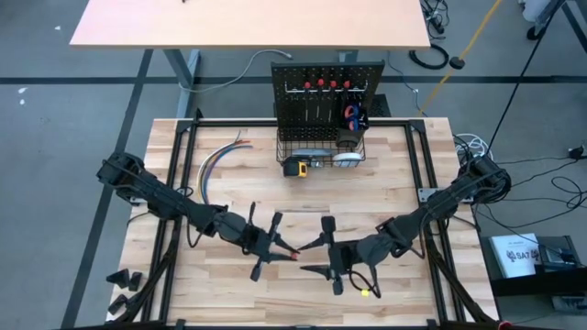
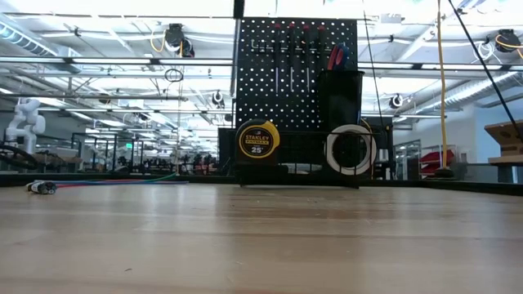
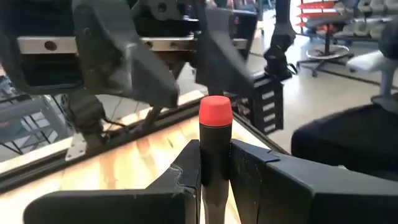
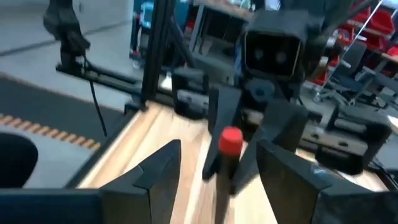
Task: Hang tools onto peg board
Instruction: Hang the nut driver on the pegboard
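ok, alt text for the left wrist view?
The left gripper is shut on a black screwdriver with a red cap, pointing up between its dark fingers. The right gripper hangs close ahead, jaws apart, over the wooden table.

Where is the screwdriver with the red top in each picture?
High view: the screwdriver lies low and centre, between the two arms, in the left pincer.
Low view: not in it.
Left wrist view: centre, red cap up, clamped between the dark fingers.
Right wrist view: centre, between the open right pincer's fingers.
Shared landmark: the red cap.
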Robot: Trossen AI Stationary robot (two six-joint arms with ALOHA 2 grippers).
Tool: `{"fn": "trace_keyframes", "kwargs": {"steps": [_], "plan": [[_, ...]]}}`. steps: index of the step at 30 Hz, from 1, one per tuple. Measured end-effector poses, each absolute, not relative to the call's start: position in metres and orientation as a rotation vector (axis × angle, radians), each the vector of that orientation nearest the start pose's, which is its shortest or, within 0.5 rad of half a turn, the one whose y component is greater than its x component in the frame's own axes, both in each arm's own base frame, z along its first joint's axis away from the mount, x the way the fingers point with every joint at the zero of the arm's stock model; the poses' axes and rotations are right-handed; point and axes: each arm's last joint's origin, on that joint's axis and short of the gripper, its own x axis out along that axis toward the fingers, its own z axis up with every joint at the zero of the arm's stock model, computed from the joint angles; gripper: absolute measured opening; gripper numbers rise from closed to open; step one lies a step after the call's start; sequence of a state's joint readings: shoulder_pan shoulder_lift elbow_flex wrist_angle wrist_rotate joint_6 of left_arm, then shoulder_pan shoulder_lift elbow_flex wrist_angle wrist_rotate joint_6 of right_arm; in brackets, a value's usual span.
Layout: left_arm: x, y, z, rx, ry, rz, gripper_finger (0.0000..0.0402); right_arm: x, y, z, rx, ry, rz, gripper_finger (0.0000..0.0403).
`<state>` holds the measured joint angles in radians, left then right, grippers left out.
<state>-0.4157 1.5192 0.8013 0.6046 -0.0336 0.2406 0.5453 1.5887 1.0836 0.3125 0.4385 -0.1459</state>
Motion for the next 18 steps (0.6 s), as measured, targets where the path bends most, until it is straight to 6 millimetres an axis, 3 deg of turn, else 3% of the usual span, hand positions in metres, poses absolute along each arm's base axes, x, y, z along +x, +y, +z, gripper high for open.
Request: {"fn": "trace_keyframes", "kwargs": {"steps": [8,18], "plan": [[0.310,-0.131,0.236,0.234,0.019,-0.378,0.0050,0.319,0.179,0.288,-0.188,0.082,0.152,0.0201],[0.318,-0.134,0.241,0.231,0.002,-0.374,0.0050,0.322,0.179,0.281,-0.197,0.103,0.152,0.0185]]}}
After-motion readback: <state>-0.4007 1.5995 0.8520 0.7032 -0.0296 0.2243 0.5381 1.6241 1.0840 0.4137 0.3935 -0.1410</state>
